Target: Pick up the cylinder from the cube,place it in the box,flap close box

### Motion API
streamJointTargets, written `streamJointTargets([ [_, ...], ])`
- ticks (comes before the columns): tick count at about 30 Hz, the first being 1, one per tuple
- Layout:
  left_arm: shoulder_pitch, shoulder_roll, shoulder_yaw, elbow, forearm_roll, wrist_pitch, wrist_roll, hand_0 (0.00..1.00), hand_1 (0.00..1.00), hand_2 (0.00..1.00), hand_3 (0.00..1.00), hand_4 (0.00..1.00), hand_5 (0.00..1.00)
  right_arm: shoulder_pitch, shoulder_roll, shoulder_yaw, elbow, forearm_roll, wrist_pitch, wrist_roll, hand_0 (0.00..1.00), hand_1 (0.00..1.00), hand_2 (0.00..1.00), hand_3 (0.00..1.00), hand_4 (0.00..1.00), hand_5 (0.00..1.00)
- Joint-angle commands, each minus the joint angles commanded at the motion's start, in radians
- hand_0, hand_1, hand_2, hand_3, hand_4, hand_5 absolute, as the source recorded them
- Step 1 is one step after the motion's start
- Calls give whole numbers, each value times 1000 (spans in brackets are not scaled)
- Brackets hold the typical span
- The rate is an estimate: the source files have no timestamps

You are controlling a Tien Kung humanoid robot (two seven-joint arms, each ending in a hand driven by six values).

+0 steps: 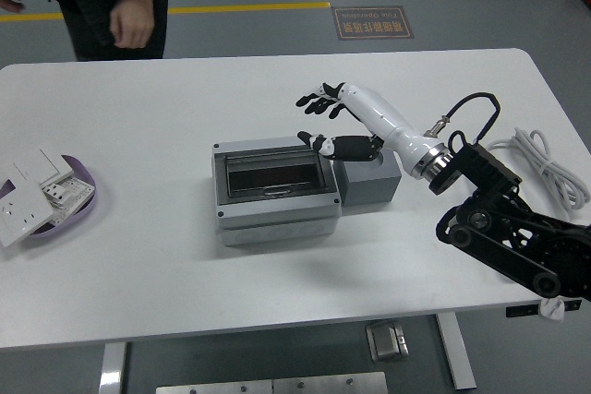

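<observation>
The grey box (273, 198) stands mid-table with its dark-windowed lid lying flat and shut. Touching its right side is the grey cube (371, 179), whose top is bare. No cylinder shows anywhere; the dark window hides the box's inside. My right hand (315, 123), white with black fingertips (315, 101), hovers over the cube's left edge and the box's back right corner. It is open, fingers spread, holding nothing. My left arm is out of view.
A purple dish (81, 212) with white wall sockets sits at the left edge. A white power strip and coiled cable (539, 161) lie at the right. A person stands beyond the far left corner, one hand (131, 21) hanging off the table.
</observation>
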Motion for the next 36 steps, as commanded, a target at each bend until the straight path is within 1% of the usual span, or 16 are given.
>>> streamJointTargets([
  [4,3,-3,2,-1,-2,0,0,611,635,628,632,684,250,-73,5,80,-33,146,-1,105,562,595,627,666,712,372],
  [8,3,-4,5,-1,-6,1,-3,611,635,628,632,684,250,-150,5,157,-39,279,15,198,562,595,627,666,712,372],
  [9,2,-4,5,-1,-7,1,-3,611,635,628,633,684,250,-168,3,175,-37,308,18,218,652,634,636,662,711,367],
  [14,6,-4,7,-1,-8,1,-3,611,635,628,633,684,250,-281,-13,274,-23,448,33,317,652,634,636,662,711,367],
  [15,7,-3,6,-2,-7,1,-2,611,636,627,633,684,250,-303,-15,290,-22,472,36,329,709,667,656,659,720,351],
  [18,7,-1,3,-2,0,1,0,611,636,627,633,684,250,-357,-12,322,-25,540,50,352,709,667,656,659,720,351],
  [20,5,1,2,-2,3,0,1,611,636,627,633,684,250,-376,-7,336,-28,578,58,364,709,667,656,659,720,351],
  [21,4,3,0,-2,6,0,2,611,635,628,633,684,250,-384,-3,342,-28,595,62,368,731,672,662,649,736,334],
  [24,0,8,-4,-2,13,-1,3,611,635,628,633,684,250,-395,8,355,-28,621,69,374,731,672,662,649,736,334],
  [30,4,17,-12,-3,26,-2,8,611,635,627,632,684,250,-405,20,372,-21,633,73,377,745,682,674,643,752,320],
  [36,14,12,-13,-2,22,-2,6,611,635,628,632,684,250,-417,23,394,-12,654,76,375,753,689,680,643,761,308],
])
